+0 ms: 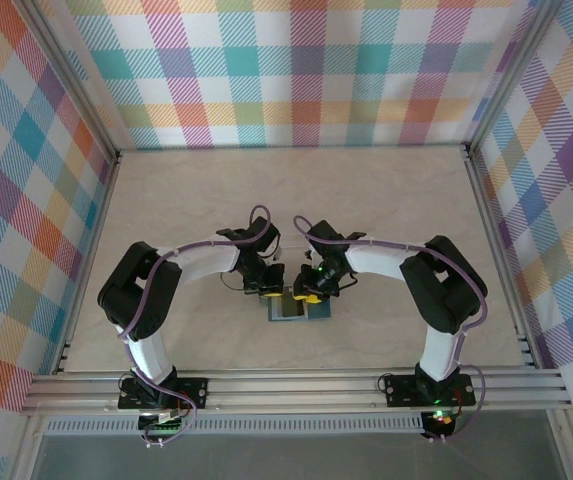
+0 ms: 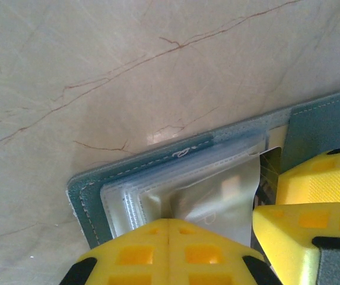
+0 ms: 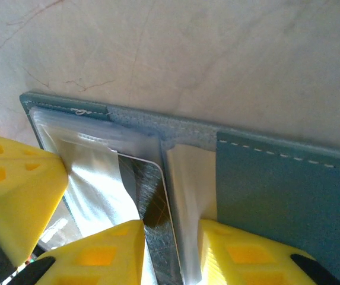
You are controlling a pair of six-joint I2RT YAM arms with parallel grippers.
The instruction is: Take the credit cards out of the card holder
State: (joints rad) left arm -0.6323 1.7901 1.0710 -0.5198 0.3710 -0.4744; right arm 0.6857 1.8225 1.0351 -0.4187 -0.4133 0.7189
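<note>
The left pincer (image 2: 168, 228) has its yellow tips pressed together, bearing down on the clear plastic sleeves (image 2: 217, 178) of the opened card holder (image 2: 318, 124). The holder lies flat on the marbled table (image 2: 158, 59), directly under both pincers. Just beside it, the right pincer (image 3: 170, 228) stands over the holder's fold with its tips partly apart. A dark shiny credit card (image 3: 152, 196), its corner showing from under the sleeves, and a pale plastic strip (image 3: 187, 196) sit in the gap between them. Whether those tips pinch the card, I cannot tell. The bare teal panel lies under the tip farther from the left pincer.
</note>
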